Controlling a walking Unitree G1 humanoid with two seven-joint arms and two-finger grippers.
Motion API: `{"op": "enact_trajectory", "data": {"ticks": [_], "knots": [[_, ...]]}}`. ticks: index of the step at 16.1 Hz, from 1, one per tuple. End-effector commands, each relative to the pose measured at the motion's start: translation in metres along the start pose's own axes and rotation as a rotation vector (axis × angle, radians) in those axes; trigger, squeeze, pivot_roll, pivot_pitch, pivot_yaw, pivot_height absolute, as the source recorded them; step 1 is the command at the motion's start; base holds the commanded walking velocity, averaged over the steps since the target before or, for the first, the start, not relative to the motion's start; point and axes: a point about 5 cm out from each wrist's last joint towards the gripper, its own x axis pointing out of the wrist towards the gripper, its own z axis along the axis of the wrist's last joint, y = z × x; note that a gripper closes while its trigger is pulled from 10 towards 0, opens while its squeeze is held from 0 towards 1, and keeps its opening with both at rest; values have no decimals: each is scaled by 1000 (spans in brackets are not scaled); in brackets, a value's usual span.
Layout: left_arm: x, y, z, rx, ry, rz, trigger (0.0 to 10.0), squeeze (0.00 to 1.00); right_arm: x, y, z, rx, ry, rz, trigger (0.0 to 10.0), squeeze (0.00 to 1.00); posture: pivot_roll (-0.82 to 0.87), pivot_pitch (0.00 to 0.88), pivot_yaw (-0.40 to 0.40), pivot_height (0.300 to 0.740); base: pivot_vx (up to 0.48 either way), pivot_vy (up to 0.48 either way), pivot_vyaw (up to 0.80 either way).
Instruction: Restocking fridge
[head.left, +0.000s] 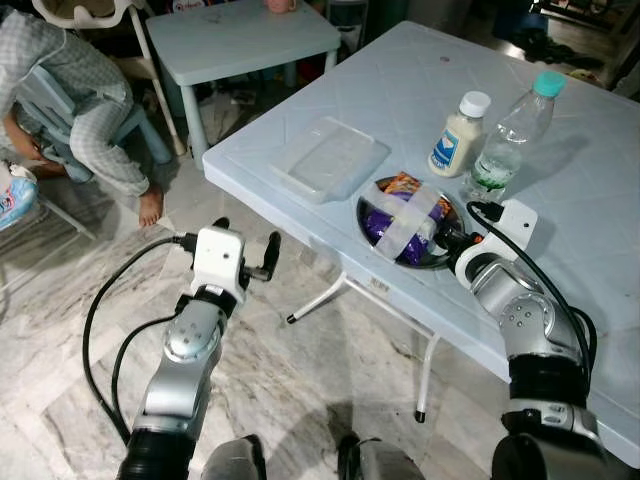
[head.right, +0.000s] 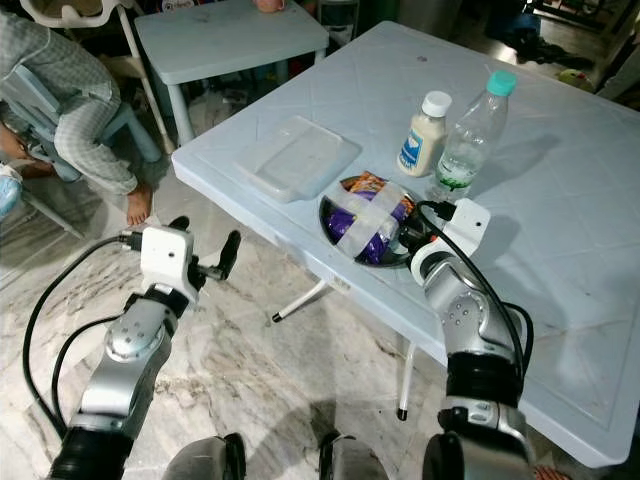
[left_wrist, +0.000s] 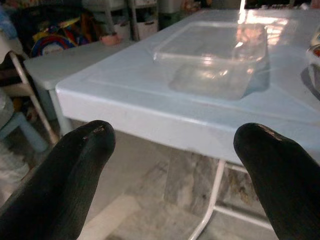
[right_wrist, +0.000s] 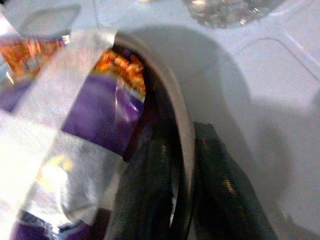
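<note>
Crossed tape (head.left: 408, 220) hides much of the bowl's (head.left: 372, 192) purple packets (head.left: 381, 226).

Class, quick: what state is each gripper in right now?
Left gripper: open, holding nothing, short of the table.
Right gripper: shut on the bowl rim.
</note>
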Motion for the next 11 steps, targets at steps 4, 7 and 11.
{"op": "enact_trajectory", "data": {"ticks": [4,7,11], "knots": [[-9,9,-8,-8,58,66,10000,0,-17,-5,-33,19,63,-61,0,0,51,120,0,740,0,0,0],[-13,10,-13,-9,76,73,10000,0,-32,3,-53,-7,43,6,10000,0,51,99,5,740,0,0,0],[-14,14,-16,-11,93,104,10000,0,-42,10,-54,-89,-45,120,10000,0,47,88,3,740,0,0,400]]}}
